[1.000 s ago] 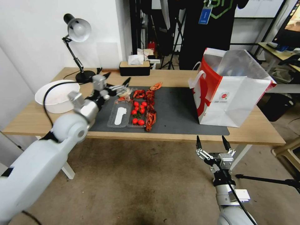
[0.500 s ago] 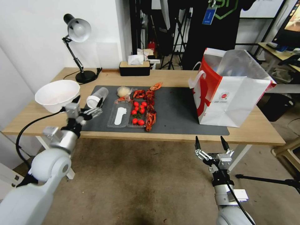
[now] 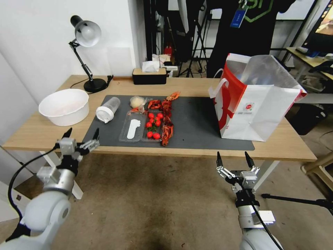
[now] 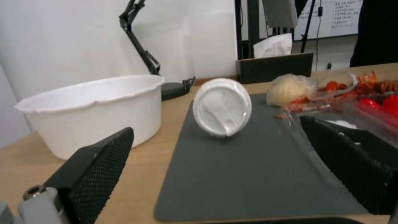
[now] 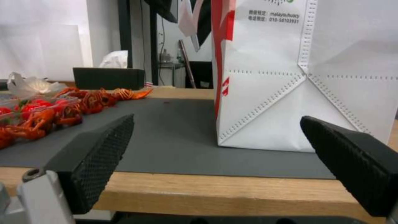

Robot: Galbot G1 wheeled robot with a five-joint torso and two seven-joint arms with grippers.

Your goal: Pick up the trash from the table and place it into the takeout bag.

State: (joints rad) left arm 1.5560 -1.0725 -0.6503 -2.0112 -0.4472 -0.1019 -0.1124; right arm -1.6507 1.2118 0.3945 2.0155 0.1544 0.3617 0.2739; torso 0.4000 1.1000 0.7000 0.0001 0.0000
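I have both arms low, in front of the table's near edge. My left gripper (image 3: 80, 136) sits just off the long light-wood table (image 3: 41, 133) with its dark grey mat (image 3: 197, 121), its black fingers spread wide and holding nothing. My right gripper (image 3: 232, 158) is held just above table height, before the edge, in front of the large white paper takeout bag with red side panels (image 3: 258, 104), also spread and empty.

The bag stands upright and open at the right end of the mat. The clear plastic cup with a white lid (image 3: 107, 109) lies on its side at the mat's left end, lid towards me, just beside the white round basin (image 3: 64, 106). The small whitish wad (image 3: 137, 101) sits behind it, next to a clear tray of red tomatoes (image 3: 153, 126) and a row of red crayfish (image 3: 167, 118).

I judge this to be the left arm's retreat from the cup. Next I need to keep drawing the left gripper back from the cup, without nudging the basin.
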